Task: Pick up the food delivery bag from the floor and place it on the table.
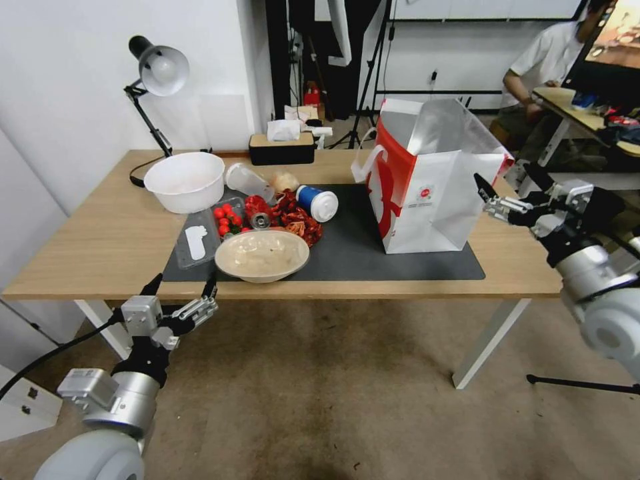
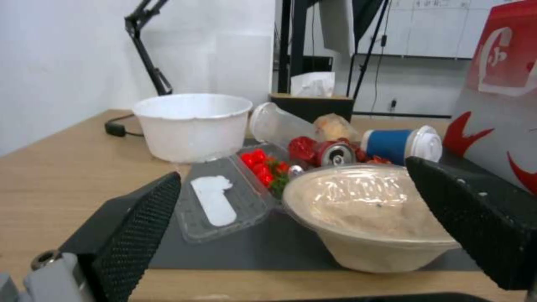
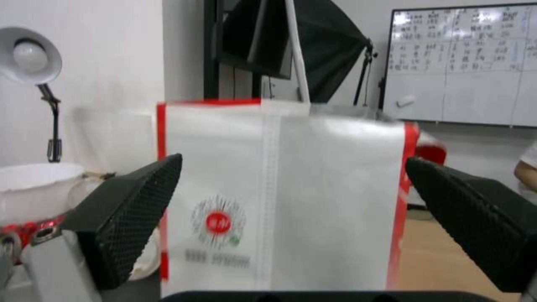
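One food delivery bag [image 1: 427, 180] on table [image 1: 100, 247].

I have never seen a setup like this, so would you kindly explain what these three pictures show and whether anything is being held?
This is a wheeled robot with two arms. One picture looks down from its head; the other two come from cameras on each wrist. The food delivery bag stands upright on the dark mat of the table. Beside it lie a white bowl, a covered beige bowl, a box of tomatoes and a blue cup on its side. The left hand hovers open at the table's front edge. The right hand is open beside the bag. Nothing is held.
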You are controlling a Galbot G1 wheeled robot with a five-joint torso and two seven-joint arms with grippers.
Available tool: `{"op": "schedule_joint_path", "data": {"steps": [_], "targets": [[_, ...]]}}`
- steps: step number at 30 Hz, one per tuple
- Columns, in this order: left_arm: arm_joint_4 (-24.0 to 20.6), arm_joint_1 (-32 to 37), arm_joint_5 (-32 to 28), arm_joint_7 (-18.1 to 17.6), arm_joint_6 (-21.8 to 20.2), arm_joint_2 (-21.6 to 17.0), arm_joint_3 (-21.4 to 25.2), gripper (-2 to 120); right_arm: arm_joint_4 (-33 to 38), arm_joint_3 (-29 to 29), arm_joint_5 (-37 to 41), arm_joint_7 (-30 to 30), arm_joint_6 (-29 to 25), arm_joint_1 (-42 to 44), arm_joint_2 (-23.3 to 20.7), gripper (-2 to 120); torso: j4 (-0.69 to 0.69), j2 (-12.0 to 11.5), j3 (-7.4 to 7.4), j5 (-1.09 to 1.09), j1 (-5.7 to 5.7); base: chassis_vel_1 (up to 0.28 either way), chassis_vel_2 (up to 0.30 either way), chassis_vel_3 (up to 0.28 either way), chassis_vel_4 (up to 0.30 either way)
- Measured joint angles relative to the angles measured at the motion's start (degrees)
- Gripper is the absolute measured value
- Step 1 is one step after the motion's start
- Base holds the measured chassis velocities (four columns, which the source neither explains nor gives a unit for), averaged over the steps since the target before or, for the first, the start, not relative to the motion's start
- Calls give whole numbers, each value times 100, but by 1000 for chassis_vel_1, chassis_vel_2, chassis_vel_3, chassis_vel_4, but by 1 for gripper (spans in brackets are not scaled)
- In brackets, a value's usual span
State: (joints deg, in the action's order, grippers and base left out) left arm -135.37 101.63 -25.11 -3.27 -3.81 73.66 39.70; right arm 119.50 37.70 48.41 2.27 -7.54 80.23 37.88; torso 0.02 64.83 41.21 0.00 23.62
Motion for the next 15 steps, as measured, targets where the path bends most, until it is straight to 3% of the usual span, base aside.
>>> {"op": "schedule_joint_path", "data": {"steps": [7,10,15], "targets": [[147,10,219,46,200,49,4,100,58,-17,-496,131,-315,521,429,100,-2,0,0,0,0,0,0,0,0],[301,25,355,43,333,89,-45,100,96,-90,-1004,179,-500,963,888,100,-2,0,0,0,0,0,0,0,0],[434,26,505,7,410,116,-99,100,67,-169,-1435,182,-681,1372,1257,100,-2,0,0,0,1,0,0,0,0]]}}
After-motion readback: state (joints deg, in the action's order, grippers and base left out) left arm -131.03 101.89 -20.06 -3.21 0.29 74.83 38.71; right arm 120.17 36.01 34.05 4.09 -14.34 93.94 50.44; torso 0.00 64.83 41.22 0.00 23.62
